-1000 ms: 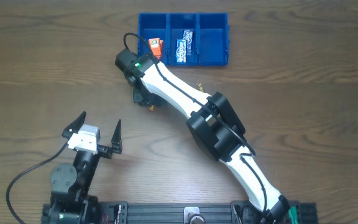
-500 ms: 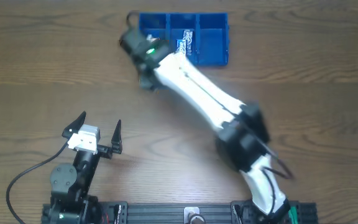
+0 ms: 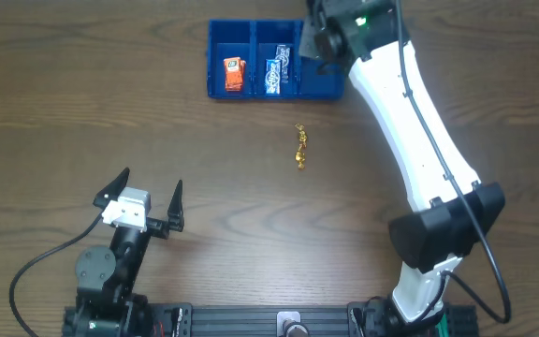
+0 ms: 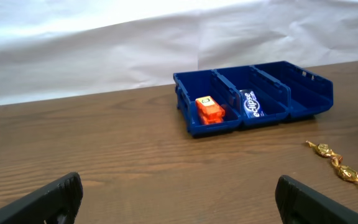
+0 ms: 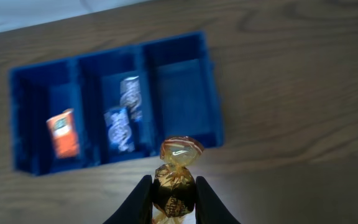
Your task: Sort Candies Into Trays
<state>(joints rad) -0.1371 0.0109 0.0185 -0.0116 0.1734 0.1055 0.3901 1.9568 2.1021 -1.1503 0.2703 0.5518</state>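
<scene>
Carrying is the step in hand: the right hand point(image 5: 174, 194) is clamped on a gold-wrapped candy point(image 5: 179, 163), held above the counter point(image 5: 291, 93) just short of the blue three-bin tray point(image 5: 217, 112). Its empty end bin point(image 5: 179, 93) lies ahead, so I judge the next move calls for advancing over that bin and letting go. The left hand point(image 3: 152, 180) rests with fingers apart, far from the tray; the candy's lower half is between the right hand's fingers, and the tray looks blurred.
</scene>
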